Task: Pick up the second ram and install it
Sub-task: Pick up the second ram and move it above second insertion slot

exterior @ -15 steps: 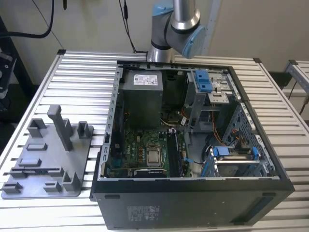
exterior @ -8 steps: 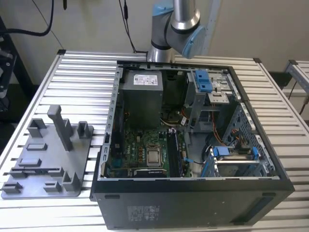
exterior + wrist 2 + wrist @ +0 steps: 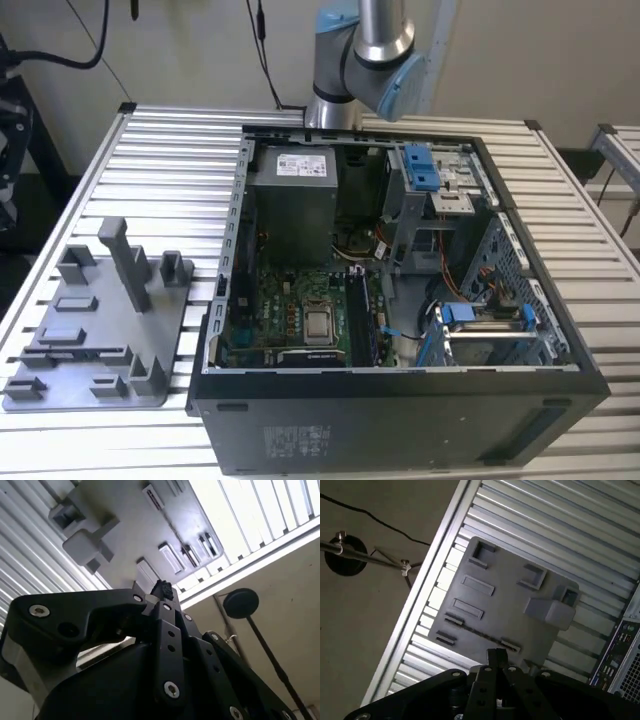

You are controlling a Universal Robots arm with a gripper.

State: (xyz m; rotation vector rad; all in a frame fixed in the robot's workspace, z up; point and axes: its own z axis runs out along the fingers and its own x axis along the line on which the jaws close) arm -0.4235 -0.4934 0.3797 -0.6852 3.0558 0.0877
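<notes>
The gripper [image 3: 496, 654] hangs over the grey tray [image 3: 510, 605], fingers clenched on nothing, while the second ram [image 3: 482, 634] seems to stand edgewise in the tray's clips, probably for pinching from above.

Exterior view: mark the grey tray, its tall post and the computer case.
grey tray [image 3: 75, 370]: exterior view, flat base towards its near edge.
tall post [image 3: 128, 265]: exterior view, middle of its shaft.
computer case [image 3: 400, 420]: exterior view, its black near wall.
</notes>
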